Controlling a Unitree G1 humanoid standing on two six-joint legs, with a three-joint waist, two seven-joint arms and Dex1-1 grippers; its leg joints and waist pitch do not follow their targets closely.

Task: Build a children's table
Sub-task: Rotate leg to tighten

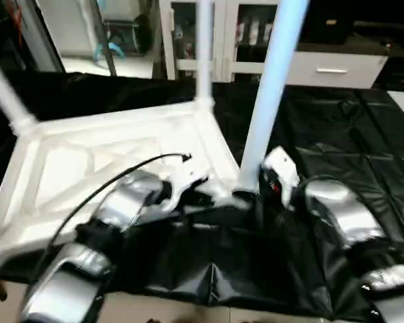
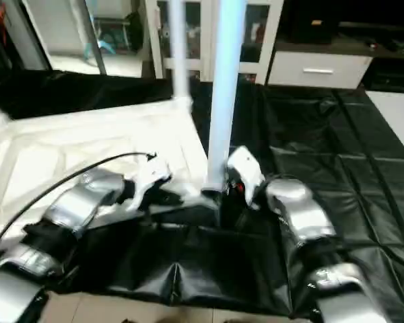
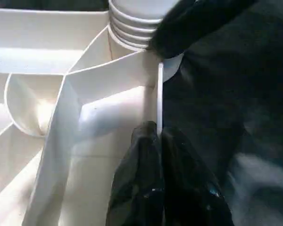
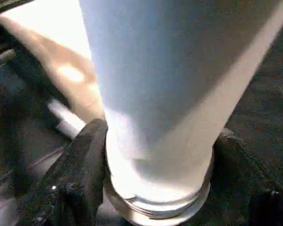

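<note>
Black sheeting (image 1: 337,168) covers the work surface. Right gripper (image 4: 155,179) is clamped around the base of the near leg (image 1: 269,101), standing in the tabletop's (image 1: 87,168) near corner socket. Left gripper (image 3: 158,141) is pinched shut on the tabletop's rim beside that socket. Two more legs (image 1: 203,47) stand at other corners.

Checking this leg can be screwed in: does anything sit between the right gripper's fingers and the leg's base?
Nothing visible does. The right gripper has its black fingers either side of the tapered white tube leg, right at its threaded base by the white plastic tabletop's corner.
</note>
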